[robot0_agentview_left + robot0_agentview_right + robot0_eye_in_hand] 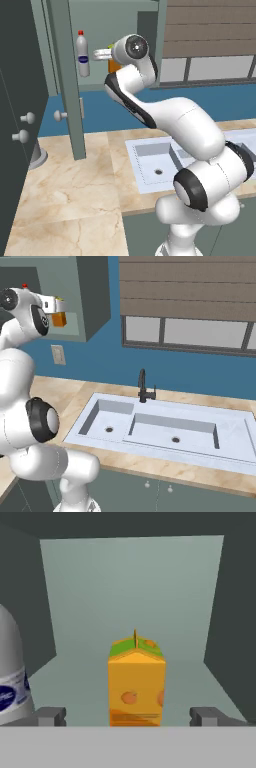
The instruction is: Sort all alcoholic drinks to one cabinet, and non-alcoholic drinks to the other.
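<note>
While wide open, end effector flanks carton.

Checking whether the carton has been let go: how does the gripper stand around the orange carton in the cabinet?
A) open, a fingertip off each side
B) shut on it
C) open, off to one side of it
A: the gripper is open, fingertips clear of the orange carton on both sides.

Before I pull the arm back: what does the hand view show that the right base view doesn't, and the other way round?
Hand view alone: the gripper open, its fingertips apart on either side of the upright orange carton and not touching it, plus the body and blue label of the white bottle beside it on the cabinet floor.

Right base view alone: the sink, faucet, window and wall outlet.

Both: the carton inside the open cabinet.
</note>
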